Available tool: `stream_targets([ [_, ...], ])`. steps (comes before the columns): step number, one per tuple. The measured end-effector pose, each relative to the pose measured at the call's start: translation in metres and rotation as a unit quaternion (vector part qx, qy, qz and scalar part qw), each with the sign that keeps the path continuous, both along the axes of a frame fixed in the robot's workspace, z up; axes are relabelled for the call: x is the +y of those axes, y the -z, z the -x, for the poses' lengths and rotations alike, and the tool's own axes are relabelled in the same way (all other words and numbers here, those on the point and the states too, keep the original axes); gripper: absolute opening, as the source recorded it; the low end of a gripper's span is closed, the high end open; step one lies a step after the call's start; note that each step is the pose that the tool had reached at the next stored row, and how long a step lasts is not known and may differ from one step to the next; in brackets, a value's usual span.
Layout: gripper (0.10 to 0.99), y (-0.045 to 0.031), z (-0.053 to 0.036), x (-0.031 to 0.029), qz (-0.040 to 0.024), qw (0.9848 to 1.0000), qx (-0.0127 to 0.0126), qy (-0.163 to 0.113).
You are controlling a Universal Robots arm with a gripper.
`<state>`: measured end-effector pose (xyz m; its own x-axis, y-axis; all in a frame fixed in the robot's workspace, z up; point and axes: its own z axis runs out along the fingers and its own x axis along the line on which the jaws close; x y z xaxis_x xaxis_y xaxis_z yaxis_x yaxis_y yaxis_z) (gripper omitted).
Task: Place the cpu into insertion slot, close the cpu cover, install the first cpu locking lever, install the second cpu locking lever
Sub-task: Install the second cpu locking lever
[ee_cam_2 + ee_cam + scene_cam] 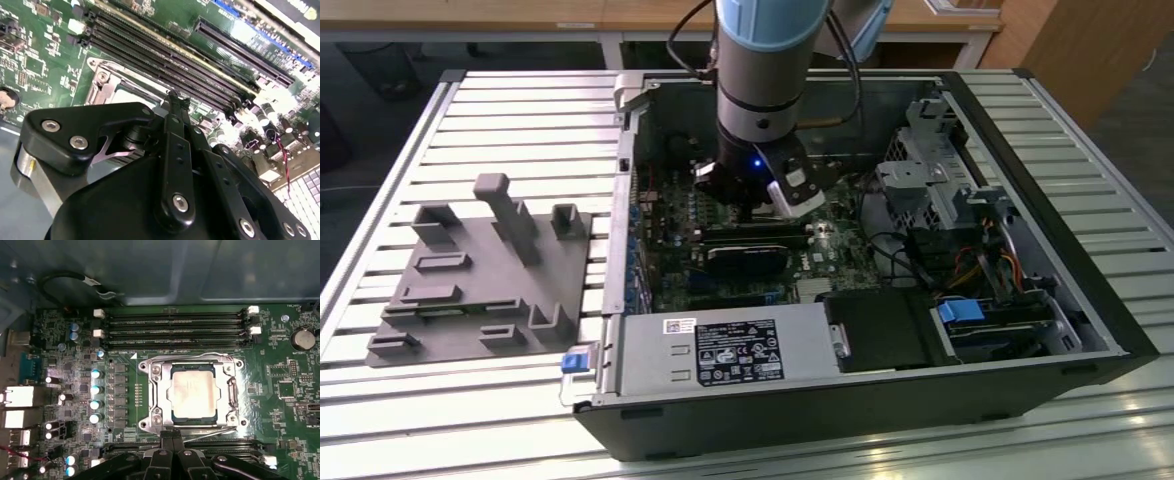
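In the first wrist view the cpu (192, 392) lies flat in the insertion slot (144, 424) on the green board. The cpu cover (157, 390), a silvery frame, lies down around it. One thin wire lever (190, 356) runs along the socket's far edge. Another lever (210, 432) slants along the edge nearest my fingers. My gripper (172, 440) is shut with nothing in it, its tips just off that near edge. In the second wrist view the gripper (177, 102) hangs just above the socket (107, 82). The exterior view shows the gripper (767, 205) down inside the open computer case.
Long black memory slots (175, 330) flank the socket on both sides. A row of capacitors (95, 395) and a coin battery (302, 337) stand nearby. In the case are a power supply (720, 350) and a drive cage (947, 180). A grey fixture (480, 270) lies on the exterior view's left.
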<state>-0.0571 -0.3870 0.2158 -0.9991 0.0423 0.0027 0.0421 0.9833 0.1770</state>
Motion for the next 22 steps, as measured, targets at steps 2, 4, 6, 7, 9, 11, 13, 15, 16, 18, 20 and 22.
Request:
stream_targets([
  [2,0.106,0.0001,0.0017,-0.0019,-0.0029,1.0,0.0,0.0],
  [4,0.106,0.0002,0.0026,-0.0041,-0.0034,1.0,0.0,0.0],
  [6,0.106,0.0004,0.0036,-0.0064,-0.0051,1.0,0.0,0.0],
  [7,0.106,0.0004,0.0042,-0.0076,-0.0061,1.0,0.0,0.0],
  [9,0.106,0.0007,0.0054,-0.0102,-0.0084,1.0,0.0,0.0],
  [11,0.106,0.001,0.0071,-0.0122,-0.0117,0.9999,0.0,0.0],
  [13,0.106,0.0012,0.009,-0.0128,-0.0162,0.9999,0.0,0.0],
  [15,0.106,0.0017,0.0112,-0.0128,-0.0198,0.9998,0.0,0.0],
  [16,0.106,0.0021,0.0124,-0.0128,-0.0213,0.9998,0.0,0.0],
  [18,0.106,0.0037,0.0142,-0.0127,-0.0239,0.9997,0.0,0.0],
  [20,0.106,0.006,0.0147,-0.0128,-0.0259,0.9997,0.0,0.0],
  [22,0.106,0.0088,0.015,-0.0128,-0.0271,0.9996,0.0,0.001],
])
